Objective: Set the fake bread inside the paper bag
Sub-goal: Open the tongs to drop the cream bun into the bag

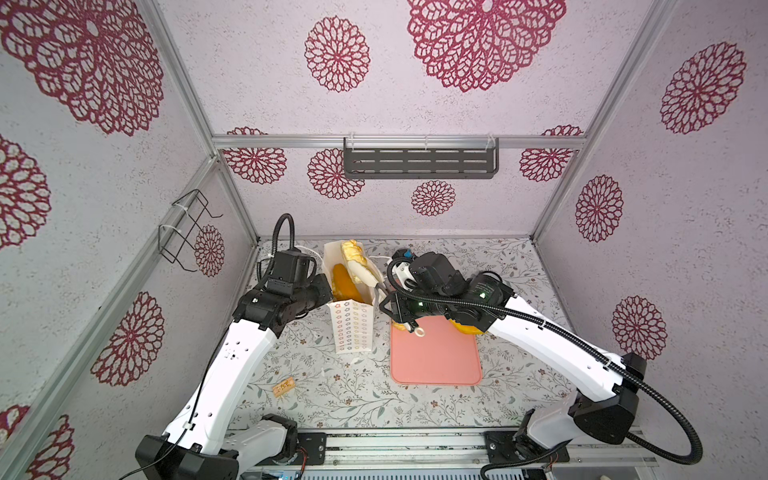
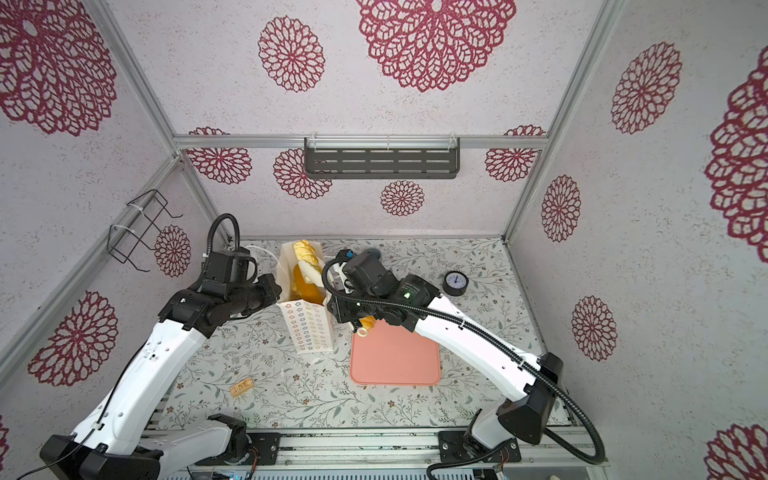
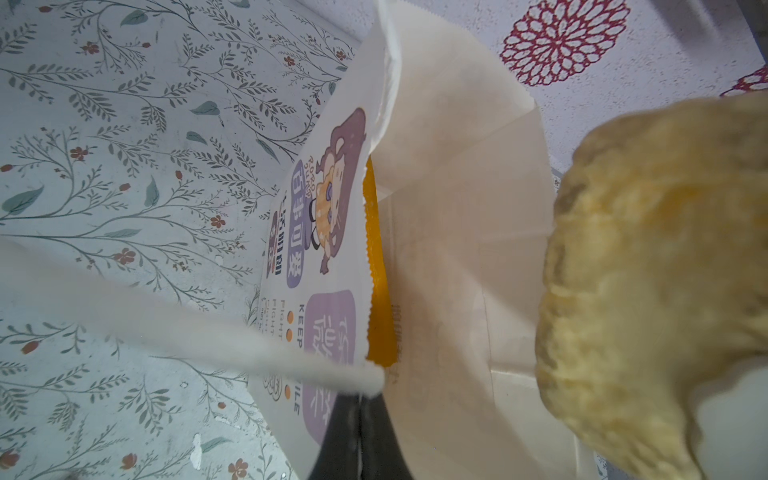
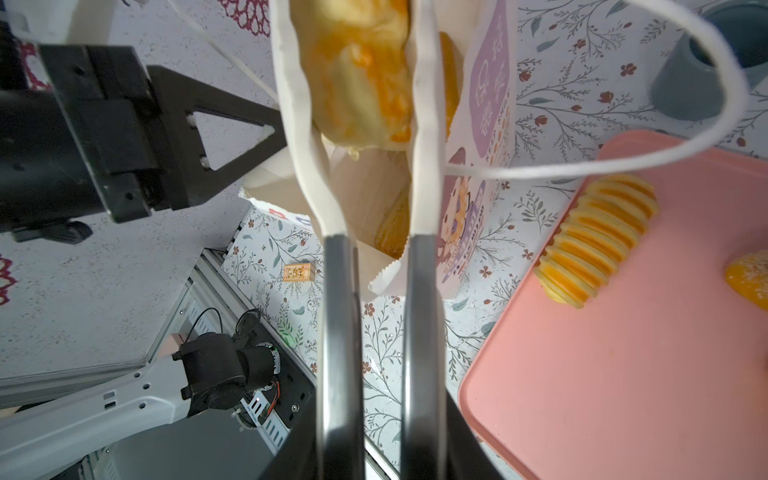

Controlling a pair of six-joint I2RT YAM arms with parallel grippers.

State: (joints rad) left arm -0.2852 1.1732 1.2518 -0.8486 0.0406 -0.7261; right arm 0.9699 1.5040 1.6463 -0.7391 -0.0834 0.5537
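The paper bag stands upright at the back middle of the table. My left gripper is shut on the bag's rim beside a white cord handle. A long pale fake bread roll sticks up out of the bag's mouth. It sits between the long white tips of the tongs in my right gripper, which touch it on both sides. An orange bread lies inside the bag. A ridged loaf rests on the pink board.
The pink board lies right of the bag, with another orange piece on it, partly under my right arm. A small tan cork-like piece lies front left. A small black clock and a grey cup stand behind.
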